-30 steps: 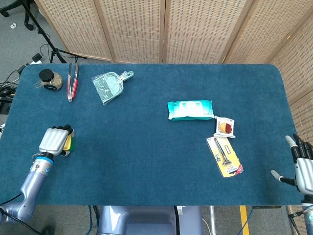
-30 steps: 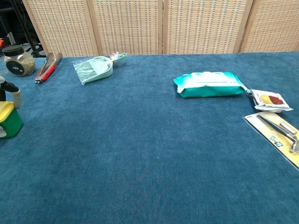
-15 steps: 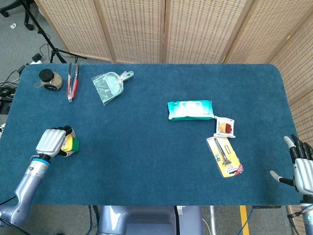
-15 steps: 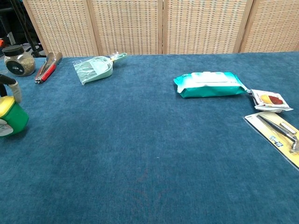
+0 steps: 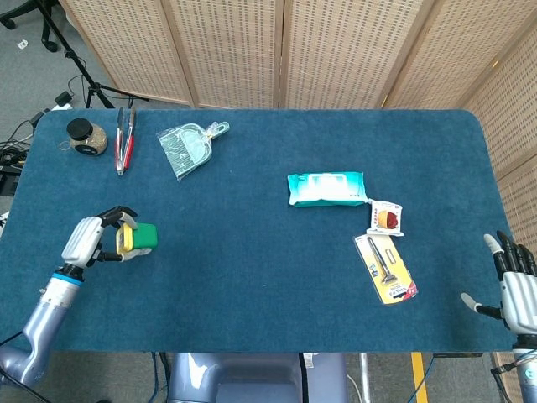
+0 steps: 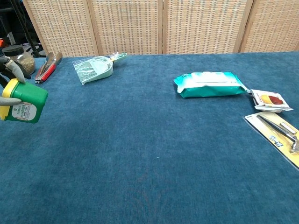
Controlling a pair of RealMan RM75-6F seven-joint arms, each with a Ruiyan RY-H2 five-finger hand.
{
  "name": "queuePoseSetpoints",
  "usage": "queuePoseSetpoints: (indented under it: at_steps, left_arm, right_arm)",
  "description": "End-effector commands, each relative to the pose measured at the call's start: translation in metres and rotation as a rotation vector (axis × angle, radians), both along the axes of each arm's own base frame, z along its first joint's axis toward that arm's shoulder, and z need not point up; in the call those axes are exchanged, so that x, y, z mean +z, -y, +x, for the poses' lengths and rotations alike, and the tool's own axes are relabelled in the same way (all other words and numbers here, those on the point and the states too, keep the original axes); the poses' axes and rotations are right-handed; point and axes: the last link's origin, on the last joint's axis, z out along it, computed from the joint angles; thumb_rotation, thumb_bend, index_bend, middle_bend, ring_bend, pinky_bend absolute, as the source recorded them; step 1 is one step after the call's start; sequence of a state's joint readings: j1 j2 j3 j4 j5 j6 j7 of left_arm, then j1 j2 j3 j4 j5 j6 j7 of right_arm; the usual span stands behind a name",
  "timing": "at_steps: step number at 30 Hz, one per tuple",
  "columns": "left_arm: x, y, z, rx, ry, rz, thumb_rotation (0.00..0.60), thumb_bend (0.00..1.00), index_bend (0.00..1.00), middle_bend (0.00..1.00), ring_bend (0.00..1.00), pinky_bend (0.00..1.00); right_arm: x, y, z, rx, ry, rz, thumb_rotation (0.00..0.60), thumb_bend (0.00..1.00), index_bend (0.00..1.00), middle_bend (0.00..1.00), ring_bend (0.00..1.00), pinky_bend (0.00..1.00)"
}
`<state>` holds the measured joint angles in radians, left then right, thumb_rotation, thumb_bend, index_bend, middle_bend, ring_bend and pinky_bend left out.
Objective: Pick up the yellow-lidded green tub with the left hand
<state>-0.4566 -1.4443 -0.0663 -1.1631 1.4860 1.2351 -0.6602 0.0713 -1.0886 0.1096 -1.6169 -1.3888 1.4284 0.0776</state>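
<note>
Left hand (image 5: 94,239) grips the green tub (image 5: 139,238) at its yellow lid (image 5: 123,238) end, fingers wrapped round the top and underside; tub lies tipped on its side, base pointing toward table centre, lid toward the palm; chest view shows the same tub (image 6: 25,106) with a fingertip over the lid edge and label facing the camera; it looks lifted clear of the blue table (image 5: 252,277), though contact underneath can't be ruled out from these angles; location is the near-left part of the table, well apart from the jar (image 5: 85,137) and tongs (image 5: 124,138) at the far-left edge; right hand (image 5: 518,285) sits off the near-right corner, fingers spread, holding nothing; judged step: grasp made and lift in hand, so the task is nearly done; next move calls for raising the tub straight up and keeping the grip steady, since hold is near the lid only and the heavier body hangs out sideways; risk is the tub rotating or slipping out of the fingers; wipes pack (image 5: 326,188), snack packet (image 5: 386,217) and carded tool (image 5: 385,267) are far off on the right and not in the way.
</note>
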Motion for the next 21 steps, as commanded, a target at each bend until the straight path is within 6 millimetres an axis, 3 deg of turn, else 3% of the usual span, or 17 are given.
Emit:
queuePoseSetpoints:
  at_steps: [1, 4, 6, 8, 11, 21]
  left_arm:
    - [-0.025, -0.008, -0.017, 0.040, 0.020, -0.069, 0.600, 0.33, 0.54, 0.39, 0.42, 0.51]
    - [-0.023, -0.010, -0.023, 0.036, -0.010, -0.073, 0.600, 0.28, 0.52, 0.35, 0.40, 0.50]
    - [-0.019, -0.007, -0.025, 0.028, -0.039, -0.084, 0.600, 0.22, 0.44, 0.18, 0.23, 0.40]
    - [-0.012, -0.005, -0.025, 0.016, -0.062, -0.076, 0.600, 0.15, 0.26, 0.01, 0.02, 0.21]
    - [-0.002, 0.001, -0.024, 0.001, -0.105, -0.060, 0.600, 0.10, 0.14, 0.00, 0.00, 0.14]
    - [0.025, 0.021, -0.016, 0.004, -0.216, -0.051, 0.600, 0.10, 0.12, 0.00, 0.00, 0.14]
  right_arm:
    - [0.001, 0.000, -0.001, -0.004, 0.002, -0.005, 0.600, 0.00, 0.00, 0.00, 0.00, 0.00]
    - [0.001, 0.000, -0.001, -0.004, 0.001, -0.008, 0.600, 0.00, 0.00, 0.00, 0.00, 0.00]
    - [0.001, 0.001, -0.001, -0.006, 0.002, -0.008, 0.600, 0.00, 0.00, 0.00, 0.00, 0.00]
    - [0.001, 0.001, -0.001, -0.006, 0.001, -0.009, 0.600, 0.00, 0.00, 0.00, 0.00, 0.00]
    - [0.002, 0.000, 0.000, -0.003, 0.004, -0.007, 0.600, 0.00, 0.00, 0.00, 0.00, 0.00]
    - [0.005, -0.001, 0.000, -0.003, 0.015, -0.015, 0.600, 0.00, 0.00, 0.00, 0.00, 0.00]
